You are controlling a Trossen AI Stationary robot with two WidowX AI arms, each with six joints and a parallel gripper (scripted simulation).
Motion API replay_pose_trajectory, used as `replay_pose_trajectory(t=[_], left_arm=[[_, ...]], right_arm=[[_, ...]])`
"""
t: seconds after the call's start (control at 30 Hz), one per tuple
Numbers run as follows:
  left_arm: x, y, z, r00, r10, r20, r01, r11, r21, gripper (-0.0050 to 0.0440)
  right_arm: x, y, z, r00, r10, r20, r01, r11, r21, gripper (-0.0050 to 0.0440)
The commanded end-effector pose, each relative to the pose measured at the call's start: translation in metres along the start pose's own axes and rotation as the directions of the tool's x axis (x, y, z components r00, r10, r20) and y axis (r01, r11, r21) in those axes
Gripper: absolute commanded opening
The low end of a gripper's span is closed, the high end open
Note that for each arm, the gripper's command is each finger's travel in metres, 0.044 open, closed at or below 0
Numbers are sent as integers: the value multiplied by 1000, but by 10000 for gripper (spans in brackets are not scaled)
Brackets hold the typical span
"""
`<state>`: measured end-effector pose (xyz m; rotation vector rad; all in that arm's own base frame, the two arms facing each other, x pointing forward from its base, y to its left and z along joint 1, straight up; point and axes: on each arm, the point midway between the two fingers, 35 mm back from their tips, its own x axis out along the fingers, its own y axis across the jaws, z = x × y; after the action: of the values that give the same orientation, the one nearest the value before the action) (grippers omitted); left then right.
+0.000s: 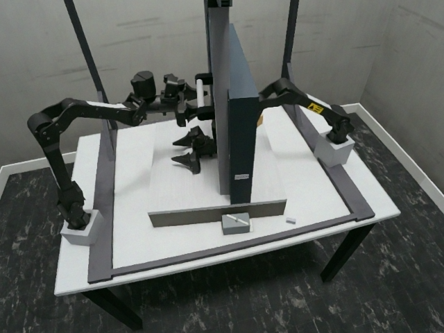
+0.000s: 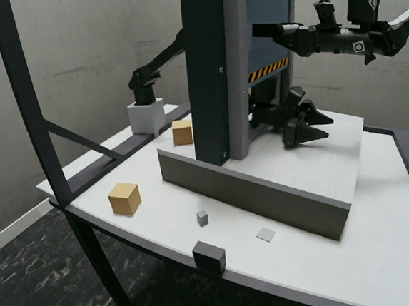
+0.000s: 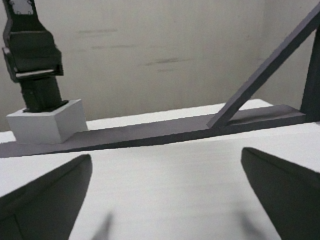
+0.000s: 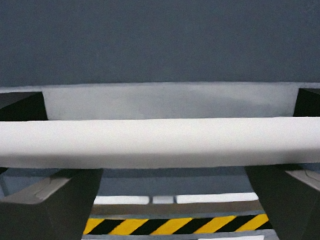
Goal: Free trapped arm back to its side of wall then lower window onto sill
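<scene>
Right gripper (image 1: 198,103) (image 2: 278,40) (image 4: 174,170): fingers wide apart, nothing clamped. White round bar handle with black brackets (image 1: 200,94) (image 2: 290,29) (image 4: 160,142) is right at its fingertips, crossing just over them in the wrist view; contact can't be told. Bar's long axis is level and runs the same way as the finger spread, so closing as-is would not pinch it. An upward push from under the bar looks like the better bet.

Blue-grey flat window panel (image 2: 268,49) (image 4: 160,45) is just ahead of the right gripper, its yellow-black striped lower edge (image 2: 267,71) (image 4: 175,226) below the fingers.

Black left gripper (image 1: 172,151) (image 2: 330,128) (image 3: 167,154) is lower, below the right one, fingers also apart, nothing held. Its arm is passed under the panel; the dark blue upright wall (image 1: 243,143) (image 2: 207,73) is behind it. Right arm is nearer the handle. Lift should be slow; a slip could drop the panel.
</scene>
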<state>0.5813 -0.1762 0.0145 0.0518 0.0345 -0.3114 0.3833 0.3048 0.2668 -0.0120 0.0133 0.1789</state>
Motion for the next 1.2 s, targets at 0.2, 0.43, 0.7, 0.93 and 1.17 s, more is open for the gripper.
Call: replay_pose_trajectory(t=[0.2, 0.43, 0.7, 0.93, 1.17], left_arm=[[6, 2, 41, 997, 4, 82, -4, 1000, 2, 400], [6, 2, 41, 997, 4, 82, -4, 1000, 2, 400], [6, 2, 41, 997, 4, 82, -4, 1000, 2, 400], [5, 2, 33, 998, 3, 64, -3, 1000, 1, 400], [5, 2, 32, 998, 3, 63, -3, 1000, 1, 400]], right_arm=[[-3, -3, 50, 997, 0, 74, -4, 999, 53, 400], [-4, -5, 75, 995, -2, 104, -6, 997, 77, 400], [-5, -5, 98, 991, -2, 134, -11, 995, 97, 400], [-5, -5, 104, 986, -1, 166, -19, 993, 118, 400], [-5, -5, 108, 985, 2, 173, -23, 993, 119, 400]])
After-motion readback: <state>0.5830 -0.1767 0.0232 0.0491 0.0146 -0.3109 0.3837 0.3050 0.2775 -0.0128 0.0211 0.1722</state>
